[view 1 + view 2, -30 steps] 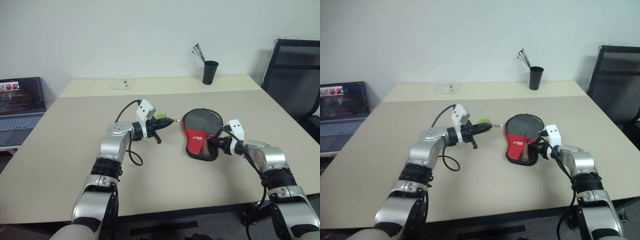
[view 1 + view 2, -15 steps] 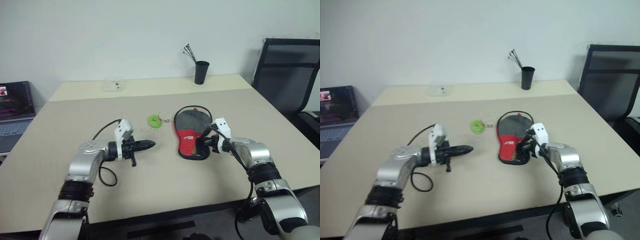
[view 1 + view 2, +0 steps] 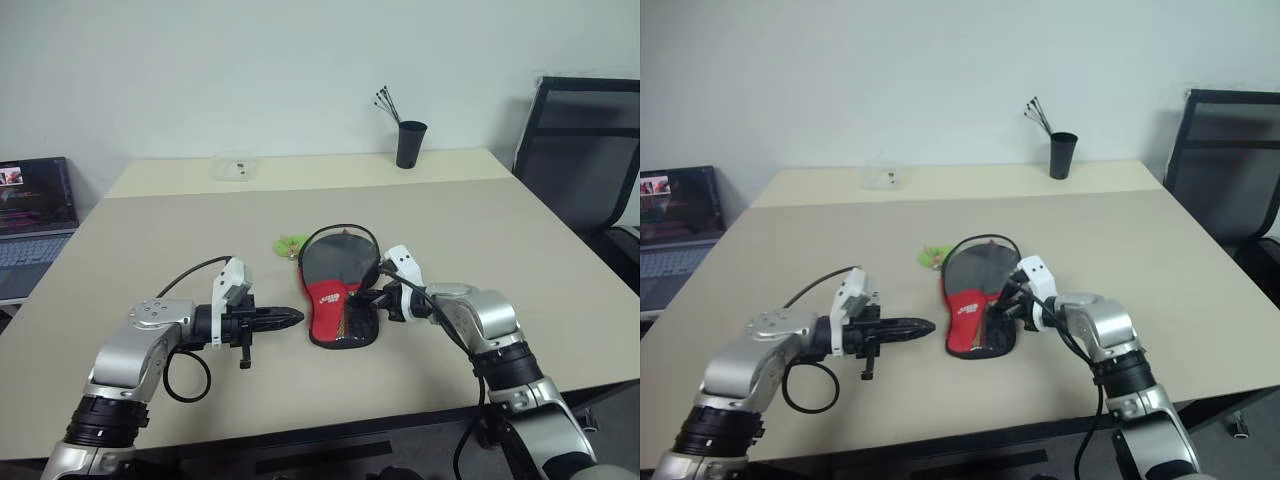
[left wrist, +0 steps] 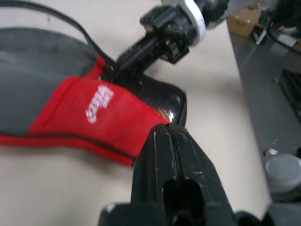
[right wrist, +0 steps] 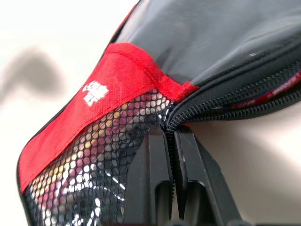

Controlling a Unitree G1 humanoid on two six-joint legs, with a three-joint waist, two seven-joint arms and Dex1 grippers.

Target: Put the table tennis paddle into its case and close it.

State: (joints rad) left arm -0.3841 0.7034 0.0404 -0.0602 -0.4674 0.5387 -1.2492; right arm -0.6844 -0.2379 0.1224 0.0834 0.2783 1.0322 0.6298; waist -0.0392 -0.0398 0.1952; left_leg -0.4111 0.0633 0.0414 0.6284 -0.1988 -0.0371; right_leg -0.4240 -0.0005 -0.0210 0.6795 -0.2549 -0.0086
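Bench of pale beige laminate, broad and rectangular, spread beneath both arms. Off its right far corner, black mesh-backed office chair; off its left edge, open dark laptop with lit screen. Lying flat near the bench middle, paddle-shaped soft fabric case: black round part toward the far side, red handle part with white lettering toward the robot, mesh pocket at the near end, black zip rim partly parted along the right-hand edge, a sliver of red visible inside the gap. Table tennis paddle not distinguishable from the case; cannot tell how far inside. Left silver arm's black two-fingered gripper above the bench just beside the case's near left edge, pointing toward it, jaws pressed together on nothing, tip close to the red handle part but apart from it. Right silver arm's black two-fingered gripper at the case's near right edge, jaws pressed together right at the zip rim where the mesh meets the red fabric, pinching the rim there as far as visible. At the far edge, tall black cup holding thin dark sticks. Further left along that far edge, small clear plastic box. Touching the case's far left rim, small crumpled green object.
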